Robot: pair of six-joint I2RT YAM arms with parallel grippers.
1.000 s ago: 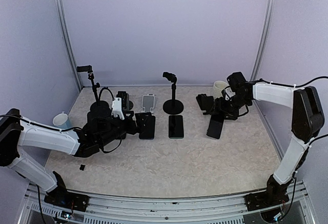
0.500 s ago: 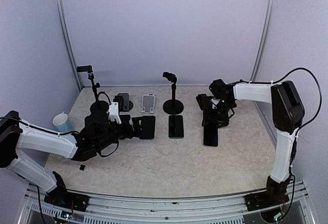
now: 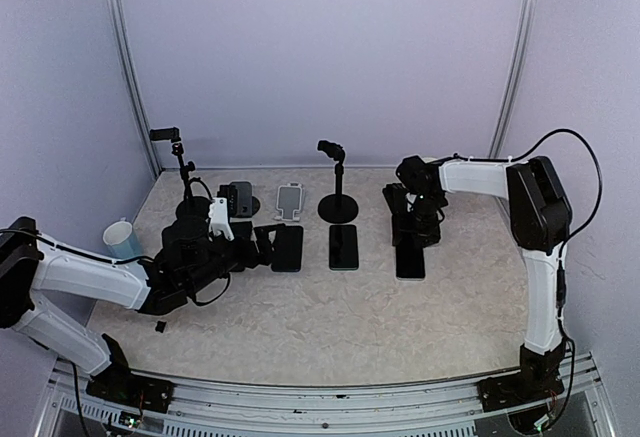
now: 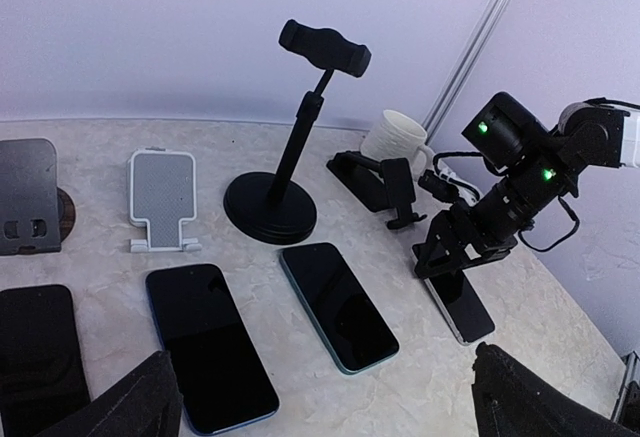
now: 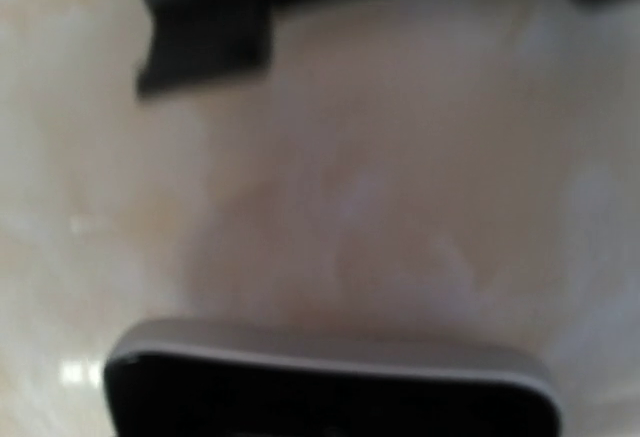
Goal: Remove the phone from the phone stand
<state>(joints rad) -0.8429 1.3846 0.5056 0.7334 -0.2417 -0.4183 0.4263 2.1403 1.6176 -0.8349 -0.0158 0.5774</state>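
The silver-edged phone point(image 3: 410, 260) lies flat, screen up, on the table in front of the low black folding stand point(image 3: 397, 200). My right gripper point(image 3: 416, 229) is down at the phone's far end, between phone and stand. The left wrist view shows it point(image 4: 462, 257) straddling that end of the phone point(image 4: 462, 309), with the stand point(image 4: 372, 179) behind. The right wrist view is blurred: the phone's end point(image 5: 330, 387) fills the bottom, the stand point(image 5: 205, 37) is at the top, and no fingers show. My left gripper point(image 3: 265, 247) is open and empty, its fingers point(image 4: 130, 407) wide apart.
Three other phones lie flat in a row: black point(image 4: 35, 357), blue point(image 4: 210, 347), teal point(image 4: 338, 305). Behind them stand a grey stand point(image 4: 25, 207), a white stand point(image 4: 160, 197) and a tall clamp stand point(image 4: 290, 157). A white mug point(image 4: 392, 142) is at back right, a cup point(image 3: 120, 234) at left.
My right arm swung left and lowered the tilted phone flat onto the table, then drew back slightly toward the stand. My left arm has barely moved.
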